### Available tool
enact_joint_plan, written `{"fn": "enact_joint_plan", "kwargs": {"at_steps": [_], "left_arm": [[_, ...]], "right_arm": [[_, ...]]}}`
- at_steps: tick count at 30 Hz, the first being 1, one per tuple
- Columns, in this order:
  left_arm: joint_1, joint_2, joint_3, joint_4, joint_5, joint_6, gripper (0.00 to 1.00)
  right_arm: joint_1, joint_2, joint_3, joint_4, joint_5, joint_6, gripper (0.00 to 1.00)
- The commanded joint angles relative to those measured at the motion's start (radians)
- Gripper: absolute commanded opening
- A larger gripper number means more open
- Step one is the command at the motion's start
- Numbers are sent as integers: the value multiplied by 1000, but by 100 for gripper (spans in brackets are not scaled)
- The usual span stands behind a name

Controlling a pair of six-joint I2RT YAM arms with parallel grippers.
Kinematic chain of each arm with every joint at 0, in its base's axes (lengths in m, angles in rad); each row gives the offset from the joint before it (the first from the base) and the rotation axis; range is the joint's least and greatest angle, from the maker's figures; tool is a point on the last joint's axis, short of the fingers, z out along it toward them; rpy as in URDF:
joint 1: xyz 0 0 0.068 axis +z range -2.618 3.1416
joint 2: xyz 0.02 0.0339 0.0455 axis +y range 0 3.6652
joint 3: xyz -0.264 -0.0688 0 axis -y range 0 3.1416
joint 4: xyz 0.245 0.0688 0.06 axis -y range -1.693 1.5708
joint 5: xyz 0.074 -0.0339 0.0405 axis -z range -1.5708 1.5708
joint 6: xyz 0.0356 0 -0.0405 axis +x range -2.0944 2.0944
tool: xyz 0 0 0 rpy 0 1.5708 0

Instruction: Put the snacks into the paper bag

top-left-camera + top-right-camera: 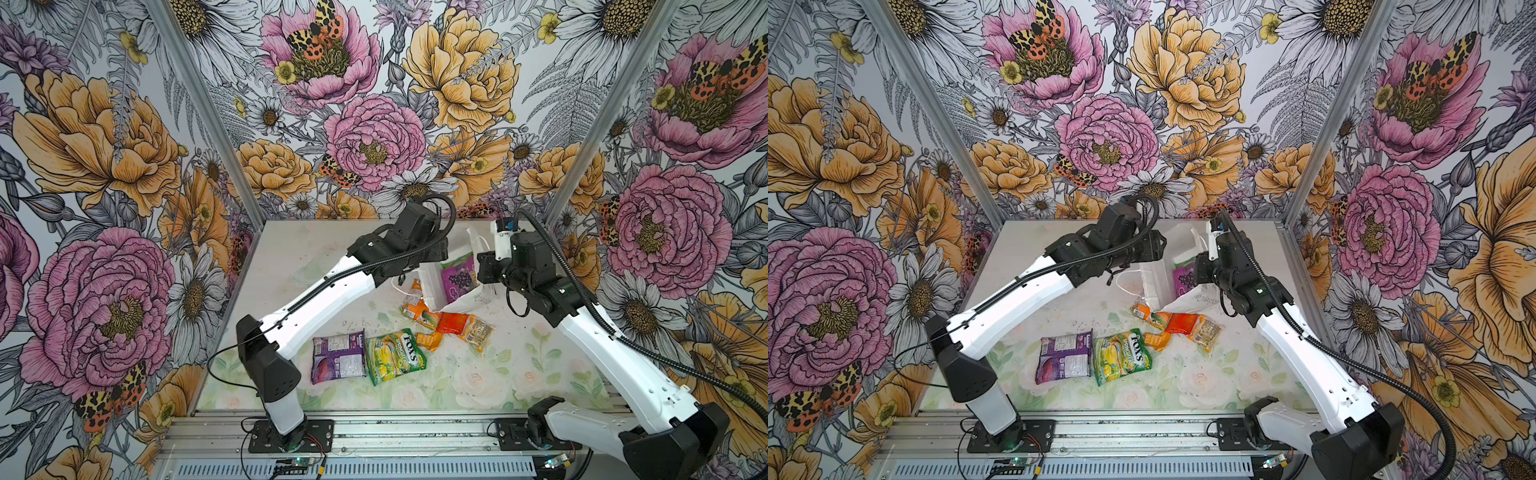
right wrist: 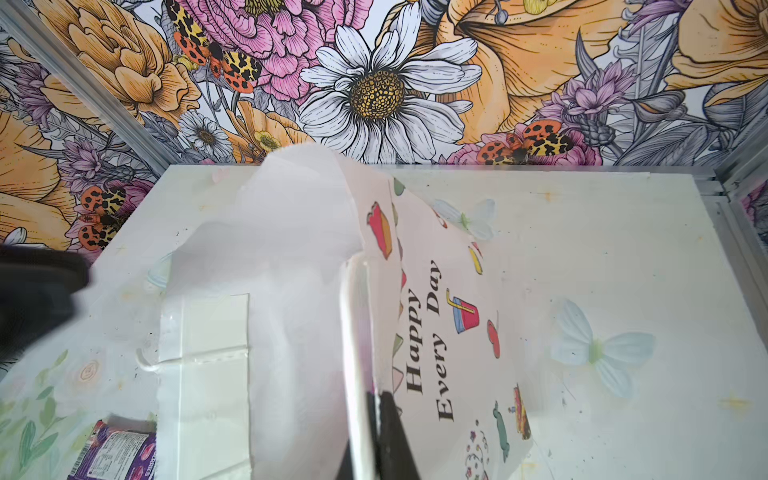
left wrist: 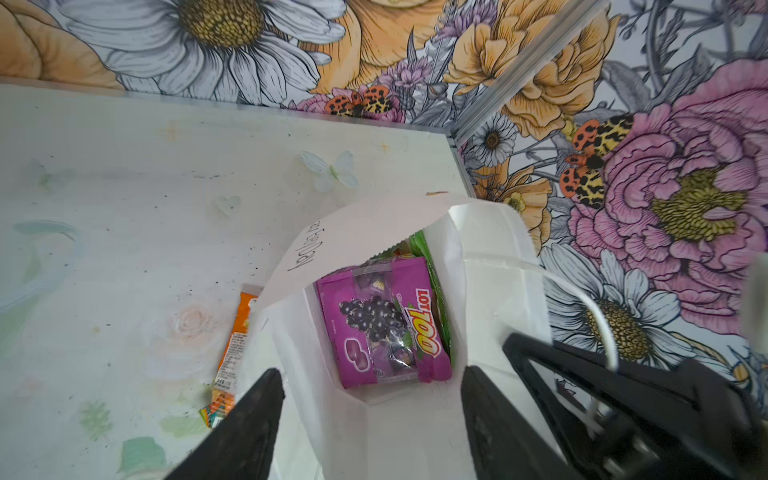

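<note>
The white paper bag (image 1: 432, 291) (image 1: 1152, 282) stands open at the back right of the table. Inside it lie a purple LOT 100 packet (image 3: 382, 324) and a green packet (image 3: 434, 270) behind it. My left gripper (image 3: 372, 370) hangs open over the bag's mouth, holding nothing. My right gripper (image 2: 374, 399) is shut on the bag's "Happy Every Day" wall (image 2: 436, 311). On the table lie more snacks: a purple packet (image 1: 338, 357), the FOX'S packet (image 1: 395, 355), a small orange one (image 1: 428, 340), a red-orange one (image 1: 455, 323), a clear one (image 1: 478, 330) and an orange-white one (image 1: 415, 305).
Flowered walls with aluminium corner posts (image 1: 208, 112) close in the table on three sides. A metal rail (image 1: 415, 432) carrying both arm bases runs along the front. A white cord handle (image 1: 397, 286) of the bag droops onto the table beside the orange-white packet.
</note>
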Motion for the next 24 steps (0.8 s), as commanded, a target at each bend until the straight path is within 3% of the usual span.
{"fn": "enact_joint_plan", "kwargs": {"at_steps": [1,5,10,18,21,24], "left_arm": [[9,-85,-68,-21,-78,-41,74],[48,-103,-150,-28,-10,-124,77],[15,-92,-181,-31,36,-153,82],[12,-15,-219,-31,140,-191,82],[6,20,-204,-30,157,-191,78],[7,58,-189,-29,180,-190,66]], "right_arm": [[-1,-34,-2,55,22,0,0],[-2,-24,5,54,32,2,0],[-1,-18,10,50,38,19,0],[-1,-12,9,50,39,23,0],[-1,-13,7,50,45,22,0],[-2,-9,8,47,65,22,0]]}}
